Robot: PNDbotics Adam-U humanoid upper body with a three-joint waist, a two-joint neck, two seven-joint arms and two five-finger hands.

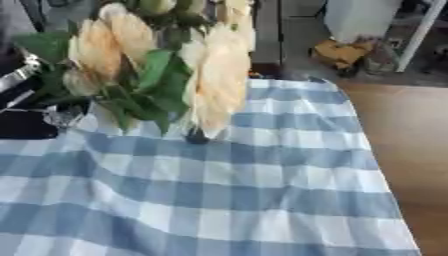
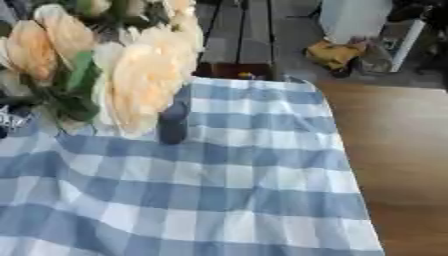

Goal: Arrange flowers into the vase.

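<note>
Holding flowers (image 1: pixel 214 75) left of centre | three peach blooms | left hand (image 1: pixel 22 80) fingers unclear | checked cloth (image 1: pixel 245 200)

Homelike room: gingham tablecloth (image 1: pixel 262 200), wooden tabletop (image 1: pixel 411 140), clutter beyond.

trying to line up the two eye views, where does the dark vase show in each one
Left eye view: the dark vase is left of centre, mostly hidden under the peach flowers; only its base shows on the checked cloth.
Right eye view: the vase sits further left, more of its body clear beside the flowers.
Shared landmark: the far right corner of the blue checked tablecloth, with the yellow object on the floor beyond it.
</note>
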